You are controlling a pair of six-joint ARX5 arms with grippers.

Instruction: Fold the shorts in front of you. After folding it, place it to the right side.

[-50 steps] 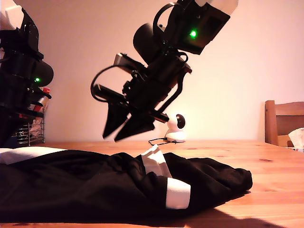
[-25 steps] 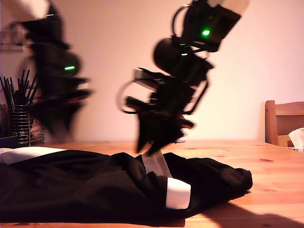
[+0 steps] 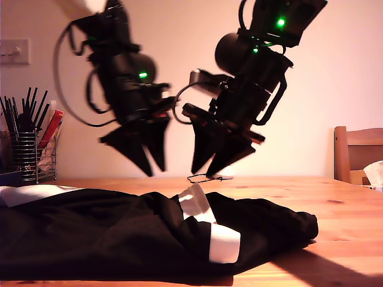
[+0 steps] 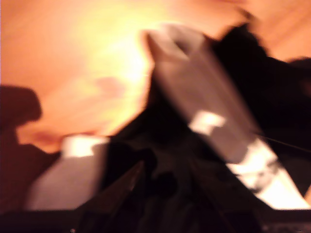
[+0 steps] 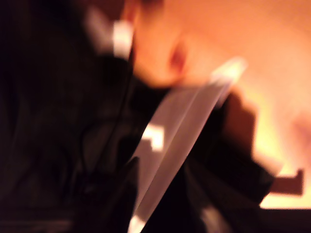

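Observation:
The black shorts point(image 3: 119, 233) lie crumpled on the wooden table point(image 3: 335, 203), spreading from the exterior view's left edge to past the middle. A white hem band point(image 3: 224, 244) is folded up near their middle. Two black arms hang above them. One gripper point(image 3: 149, 164) hovers on the exterior view's left and the other point(image 3: 215, 164) beside it, both a little above the fabric. The blurred wrist views do not show which arm is which. My first gripper point(image 4: 167, 170) looks down on the shorts point(image 4: 272, 97) with its fingers apart and holds nothing. My second gripper point(image 5: 160, 167) is the same above the shorts point(image 5: 53, 121).
A wire basket of utensils point(image 3: 27, 149) stands at the exterior view's left, on the table's far side. A wooden chair point(image 3: 356, 152) and a tissue point(image 3: 374, 173) are at the exterior view's right. A thin black cable point(image 3: 203, 177) lies on the table behind the grippers.
The arm at the exterior view's left swung in from the edge toward the middle. The other arm dipped to the raised white band, then lifted off. The shorts barely moved.

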